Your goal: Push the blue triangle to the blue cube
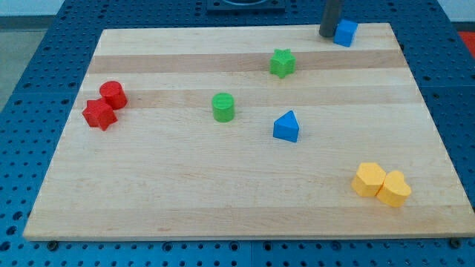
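Observation:
The blue triangle (pixel 286 127) lies near the middle of the wooden board (pixel 185 193). The blue cube (pixel 345 33) sits at the view's top right, near the board's far edge. My tip (pixel 327 34) rests on the board just left of the blue cube, touching or nearly touching its left side. The tip is far above the blue triangle in the view and a little to its right.
A green star (pixel 282 63) lies between the triangle and the cube, to the left. A green cylinder (pixel 223 107) is left of the triangle. A red cylinder (pixel 113 94) and red star (pixel 99 114) sit at the left. Two yellow blocks (pixel 381 184) touch at the bottom right.

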